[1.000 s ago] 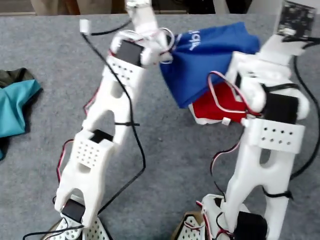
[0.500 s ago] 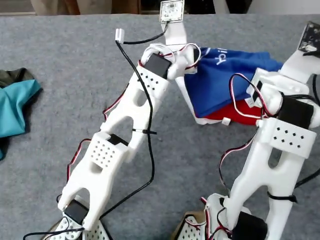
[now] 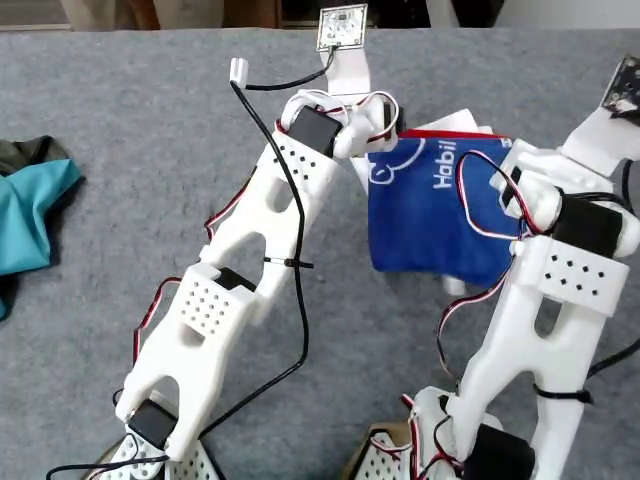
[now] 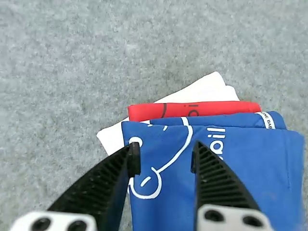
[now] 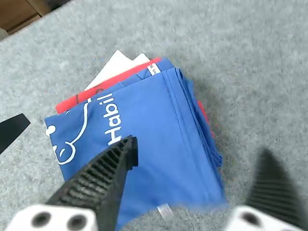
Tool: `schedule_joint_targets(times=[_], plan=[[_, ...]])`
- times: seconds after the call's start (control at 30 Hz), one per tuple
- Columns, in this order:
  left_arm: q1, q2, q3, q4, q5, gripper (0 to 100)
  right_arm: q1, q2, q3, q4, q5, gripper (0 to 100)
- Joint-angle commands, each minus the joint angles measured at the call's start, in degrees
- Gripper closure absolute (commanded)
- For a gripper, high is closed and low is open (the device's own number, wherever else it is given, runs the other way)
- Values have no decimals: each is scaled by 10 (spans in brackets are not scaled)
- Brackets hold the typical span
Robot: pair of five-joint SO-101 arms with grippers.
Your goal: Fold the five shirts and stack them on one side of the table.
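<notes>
A folded blue shirt [image 3: 440, 215] with white print lies flat on a red shirt [image 4: 192, 109] and a white shirt [image 4: 211, 89], stacked at the right of the table. My left gripper [image 4: 165, 156] hovers open over the blue shirt's [image 4: 231, 168] corner, nothing between its fingers; in the high view the left gripper [image 3: 383, 120] is at the stack's far left corner. My right gripper [image 5: 197, 159] is open above the blue shirt's [image 5: 144, 139] other side. A crumpled teal shirt [image 3: 30, 210] and a dark shirt [image 3: 25, 155] lie at the table's left edge.
The grey carpeted table [image 3: 130, 120] is bare between the stack and the teal shirt. The right arm [image 3: 560, 260] stands over the stack's near right corner. Both arm bases [image 3: 160, 450] are at the near edge, with loose cables along the arms.
The blue shirt, held up and bunched between the grippers before, now lies spread flat on the red shirt. Both grippers have let go of it.
</notes>
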Motion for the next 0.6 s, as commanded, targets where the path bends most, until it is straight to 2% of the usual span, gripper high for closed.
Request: schedule_joint_targets(times=[0.0,0.07,0.13,0.23,0.33,0.37,0.43,0.57], plan=[[-14,-19,-29,4,3,818,-8,-17,0,-12,-4,461],[-25,-25,-34,22,2,818,-8,-18,0,-12,-4,497],[-40,-41,-56,72,-12,816,-8,-18,0,-11,-4,574],[-75,-59,-83,151,-46,815,-8,-18,-12,-6,6,761],[-132,-73,-107,230,-118,818,-26,-18,-29,-6,31,963],[-157,-77,-115,258,-139,818,-34,-18,-33,-6,33,998],[-221,-78,-119,295,-161,819,-56,-20,-36,-2,33,957],[-404,-87,-73,294,-167,819,-102,-47,-35,4,33,923]])
